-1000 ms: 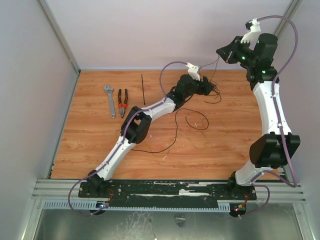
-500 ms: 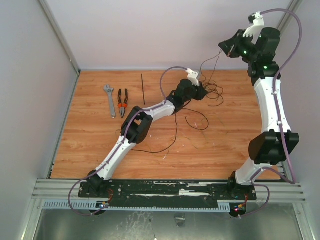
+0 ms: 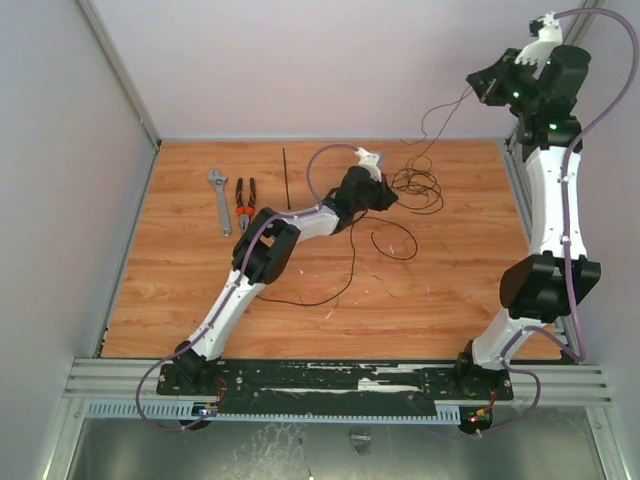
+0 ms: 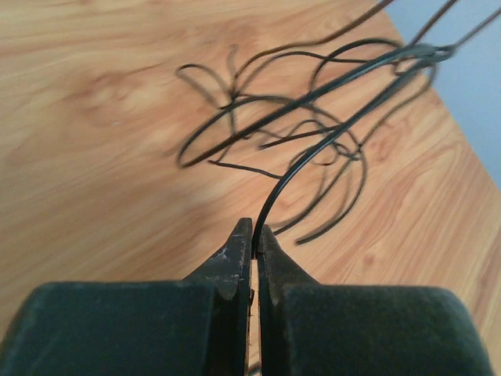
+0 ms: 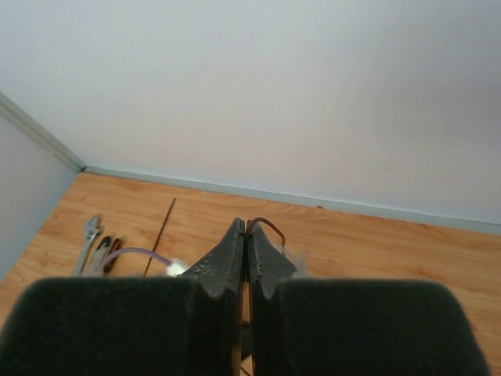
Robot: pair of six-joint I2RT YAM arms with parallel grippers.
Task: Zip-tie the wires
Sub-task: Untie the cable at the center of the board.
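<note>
The wires (image 3: 418,184) lie as a loose tangle of thin dark loops at the back of the wooden table, with more strands trailing forward. My left gripper (image 3: 392,198) sits low at the tangle's left side, and in the left wrist view it (image 4: 253,236) is shut on one black strand that curves up into the wires (image 4: 313,133). My right gripper (image 3: 478,86) is raised high at the back right, shut (image 5: 247,229) on a thin brownish strand (image 5: 271,225) that runs down to the tangle. The zip tie (image 3: 286,178) lies straight at the back left, untouched.
A wrench (image 3: 218,200) and orange-handled pliers (image 3: 245,204) lie left of the zip tie (image 5: 160,233). Grey walls close in the table (image 3: 180,300) on the left, back and right. A long strand (image 3: 345,280) trails toward the table's middle.
My left gripper has shut on a black strand and drawn slightly left. The right arm has risen and swung right with its strand, stretching the wire up from the tangle.
</note>
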